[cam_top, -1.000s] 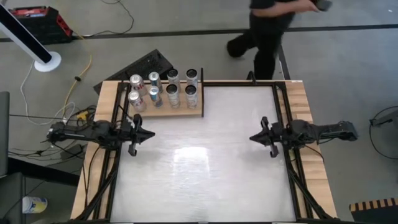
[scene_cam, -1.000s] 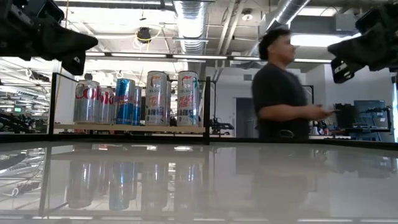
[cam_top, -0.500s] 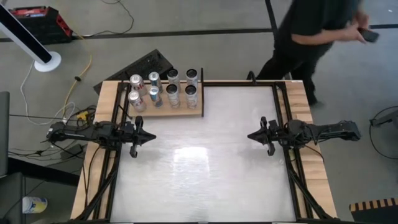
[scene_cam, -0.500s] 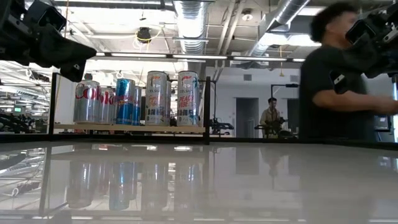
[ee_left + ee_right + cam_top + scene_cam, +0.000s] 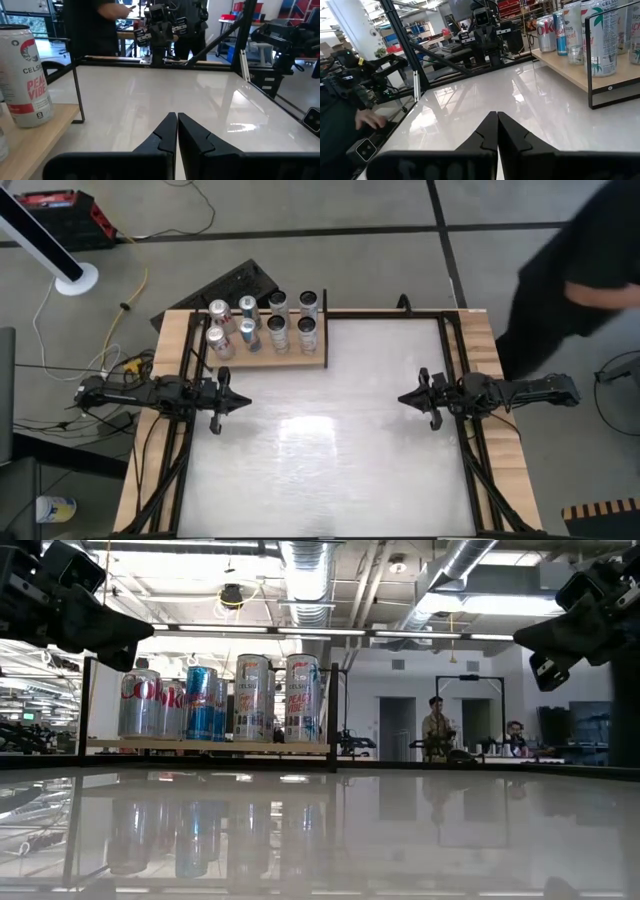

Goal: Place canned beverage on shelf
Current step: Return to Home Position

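Note:
The shelf, a pale wooden board, lies at the table's far left. Several beverage cans stand upright on it in two rows. They also show in the low view as cans on the shelf. My left gripper hovers shut over the table's left side, just on the near side of the shelf, pointing level toward the right. Its wrist view shows the shut gripper beside a white can. My right gripper hovers shut at the right side, pointing level toward the left, fingertips together.
A black frame post stands at the shelf's corner. Black rails run along the table's sides. A person in dark clothes stands off the table's far right corner. The glossy white tabletop lies between the two arms.
The person has walked from behind the table's far edge round to its right side. Both arms have sunk a little. My left gripper has turned a little. Both grippers have stayed shut.

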